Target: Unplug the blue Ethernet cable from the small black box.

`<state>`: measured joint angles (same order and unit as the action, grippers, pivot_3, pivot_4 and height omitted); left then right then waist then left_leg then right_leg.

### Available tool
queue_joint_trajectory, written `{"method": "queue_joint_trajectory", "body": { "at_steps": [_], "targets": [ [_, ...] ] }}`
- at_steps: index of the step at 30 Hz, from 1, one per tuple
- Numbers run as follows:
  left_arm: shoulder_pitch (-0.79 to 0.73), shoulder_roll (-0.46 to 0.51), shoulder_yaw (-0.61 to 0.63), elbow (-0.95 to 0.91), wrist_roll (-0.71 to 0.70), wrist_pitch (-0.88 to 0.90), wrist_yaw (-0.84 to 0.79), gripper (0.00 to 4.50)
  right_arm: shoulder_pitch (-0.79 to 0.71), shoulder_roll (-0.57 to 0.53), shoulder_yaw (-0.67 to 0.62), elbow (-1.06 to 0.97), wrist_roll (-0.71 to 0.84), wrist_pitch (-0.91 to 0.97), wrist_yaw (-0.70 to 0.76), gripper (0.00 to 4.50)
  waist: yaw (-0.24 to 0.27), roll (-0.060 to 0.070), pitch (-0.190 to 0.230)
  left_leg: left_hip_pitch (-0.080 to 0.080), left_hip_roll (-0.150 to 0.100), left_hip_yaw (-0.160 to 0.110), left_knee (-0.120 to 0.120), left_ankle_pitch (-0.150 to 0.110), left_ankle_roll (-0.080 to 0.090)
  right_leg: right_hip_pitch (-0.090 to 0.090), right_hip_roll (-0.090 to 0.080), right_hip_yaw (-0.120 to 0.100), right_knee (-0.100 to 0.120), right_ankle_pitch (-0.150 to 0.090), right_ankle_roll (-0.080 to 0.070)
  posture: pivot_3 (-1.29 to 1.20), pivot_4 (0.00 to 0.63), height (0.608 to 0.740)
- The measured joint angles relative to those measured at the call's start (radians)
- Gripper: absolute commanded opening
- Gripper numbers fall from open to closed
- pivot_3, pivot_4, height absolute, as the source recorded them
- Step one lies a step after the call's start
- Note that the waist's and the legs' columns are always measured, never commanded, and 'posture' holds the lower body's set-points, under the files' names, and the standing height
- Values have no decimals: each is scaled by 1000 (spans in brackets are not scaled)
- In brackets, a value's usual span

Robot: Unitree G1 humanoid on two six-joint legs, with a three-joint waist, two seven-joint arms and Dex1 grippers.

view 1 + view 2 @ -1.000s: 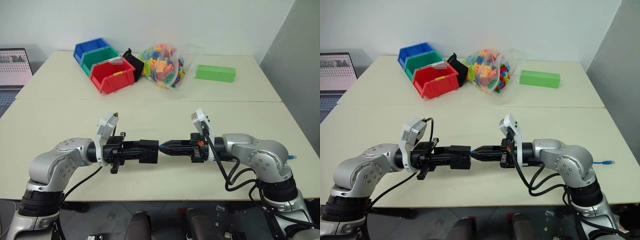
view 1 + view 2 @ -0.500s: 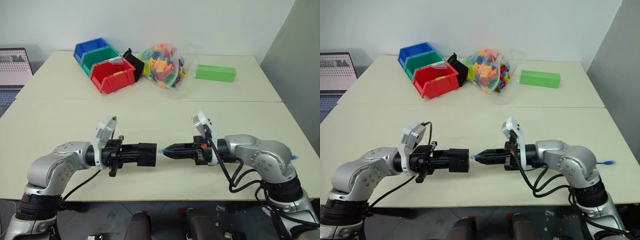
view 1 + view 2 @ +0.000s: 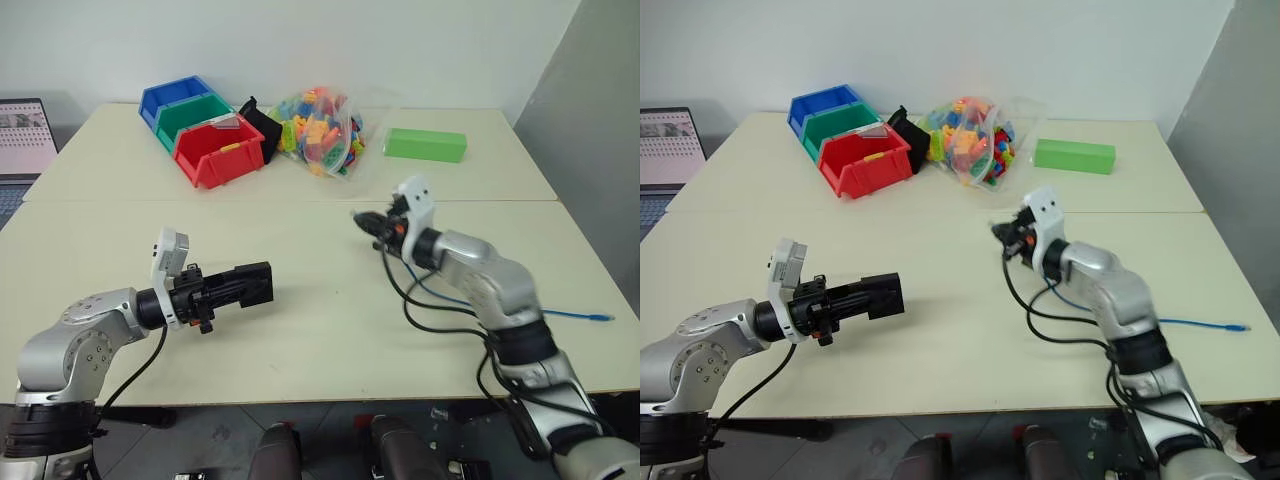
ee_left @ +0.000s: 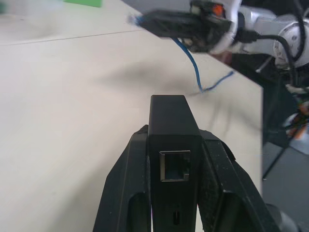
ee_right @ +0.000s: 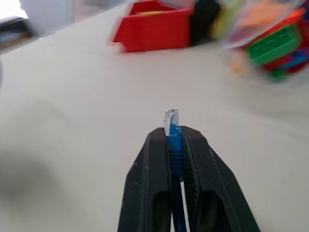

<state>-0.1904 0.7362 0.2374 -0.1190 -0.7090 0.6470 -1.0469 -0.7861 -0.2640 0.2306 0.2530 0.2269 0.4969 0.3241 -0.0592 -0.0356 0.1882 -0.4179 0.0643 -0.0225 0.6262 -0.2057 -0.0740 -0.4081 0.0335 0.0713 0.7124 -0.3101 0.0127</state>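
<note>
A robot's two arms reach over a pale tabletop (image 3: 300,330), seen from its head camera. The left tool (image 3: 255,285), at about 8 o'clock in that view, is clamped on the small black box (image 3: 258,283), one finger on each side, holding it well above the surface. In the left wrist view the box's (image 4: 170,145) port faces outward and stands empty.

The right tool (image 3: 362,220), near the centre and toward 2 o'clock, is closed tight on the blue Ethernet cable (image 3: 545,313) just behind its plug. In the right wrist view the clear plug (image 5: 171,116) pokes out beyond the fingertips (image 5: 155,145). The two tools are well apart, so the cable is already free of the box. Its cord hangs from the right tool, trails across the tabletop toward 3 o'clock and ends in a second plug near the edge.

The box looks light and rigid, with flat matte sides that suit a squeeze across its width. The cable looks light and floppy, offering little resistance to bending; the ribbed boot behind the plug is the firmest place to hold. The clear plug and its latch tab are probably brittle and better left unpinched.

At 12 o'clock sit coloured bins (image 3: 218,152), a bag of toy bricks (image 3: 320,125) and a green block (image 3: 428,145).
</note>
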Motion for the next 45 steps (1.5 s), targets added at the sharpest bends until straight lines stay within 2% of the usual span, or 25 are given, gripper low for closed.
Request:
{"method": "queue_joint_trajectory", "body": {
  "at_steps": [4, 5, 6, 9, 14, 17, 21, 24, 32, 34, 36, 41, 45],
  "targets": [
    [-15, -32, -1, 1, 50, -39, 77, 800, -77, 69, 33, 276, -135, -140, -73, 46, 7, 0, 0, -4, 0, 0, 0, 0, 0, -2, -1, 0, -1, 2, -5, 0, 150, 740],
    [-26, -47, -2, 1, 66, -55, 100, 800, -102, 87, 31, 347, -149, -161, -84, 737, 7, 0, 0, -4, 0, 0, 0, 0, 0, -2, -1, 0, -1, 3, -6, 0, 150, 740],
    [-31, -57, -3, 2, 82, -74, 120, 800, -116, 98, 27, 390, -158, -179, -88, 858, 6, 0, 0, -4, 0, 0, 0, 0, 0, -2, -1, 0, -1, 3, -6, 0, 150, 740],
    [-41, -84, -4, 11, 138, -131, 182, 800, -144, 117, -7, 478, -167, -227, -83, 1611, 6, 0, 0, -4, 0, -1, 0, 0, 0, -2, -1, 0, -1, 3, -6, 0, 150, 740],
    [-82, -139, -2, 80, 217, -221, 288, 800, -109, 90, -32, 380, -162, -232, 1, 2682, 7, 0, 0, -4, 0, -1, 0, 0, 0, -2, -1, -1, 0, 3, -6, 0, 150, 740],
    [-156, -177, 7, 205, 319, -363, 409, 800, -17, 32, -37, 115, -89, -158, 144, 3325, 17, 0, 0, -4, 0, -2, 0, 0, 0, -2, -1, -2, 0, 3, -5, 0, 150, 740],
    [-258, -213, 14, 393, 412, -549, 503, 800, 49, -41, -28, -234, 52, 18, 322, 3325, 21, 0, 0, -4, -1, -1, 0, 0, 0, -2, -1, -4, 1, 3, -5, 0, 150, 740],
    [-303, -227, 7, 533, 456, -648, 520, 800, 52, -83, -13, -405, 123, 139, 392, 3325, 21, 0, 0, -4, -1, -2, 1, 0, 0, -1, -1, -6, 1, 3, -5, 0, 150, 740],
    [-380, -261, 3, 826, 507, -804, 548, 800, 53, -107, 33, -500, 148, 267, 412, 3325, 22, 0, 0, -4, -1, -1, 1, 0, 0, -1, -1, -7, 1, 3, -5, 0, 150, 740],
    [-385, -267, 4, 866, 511, -820, 553, 1505, 53, -108, 37, -500, 145, 275, 410, 3341, 22, 0, 0, -5, -1, -2, 1, 0, 0, -1, -1, -7, 1, 3, -5, 0, 150, 740],
    [-387, -270, 5, 882, 510, -830, 552, 1717, 53, -108, 40, -501, 144, 276, 409, 3341, 23, 0, 0, -5, -1, -2, 1, 0, 0, -1, -1, -7, 1, 3, -5, 0, 150, 740],
    [-375, -270, 8, 908, 490, -826, 515, 2830, 56, -114, 47, -511, 136, 279, 409, 3341, 23, 0, 0, -5, -1, -2, 1, 0, 0, -1, -1, -7, 1, 3, -5, 0, 150, 740],
    [-324, -271, 14, 859, 476, -808, 512, 3874, 65, -120, 50, -524, 136, 284, 410, 3341, 20, 0, 0, -5, 0, -2, 1, 0, 0, -1, -1, -7, 1, 3, -5, 0, 150, 740]
  ]
}}
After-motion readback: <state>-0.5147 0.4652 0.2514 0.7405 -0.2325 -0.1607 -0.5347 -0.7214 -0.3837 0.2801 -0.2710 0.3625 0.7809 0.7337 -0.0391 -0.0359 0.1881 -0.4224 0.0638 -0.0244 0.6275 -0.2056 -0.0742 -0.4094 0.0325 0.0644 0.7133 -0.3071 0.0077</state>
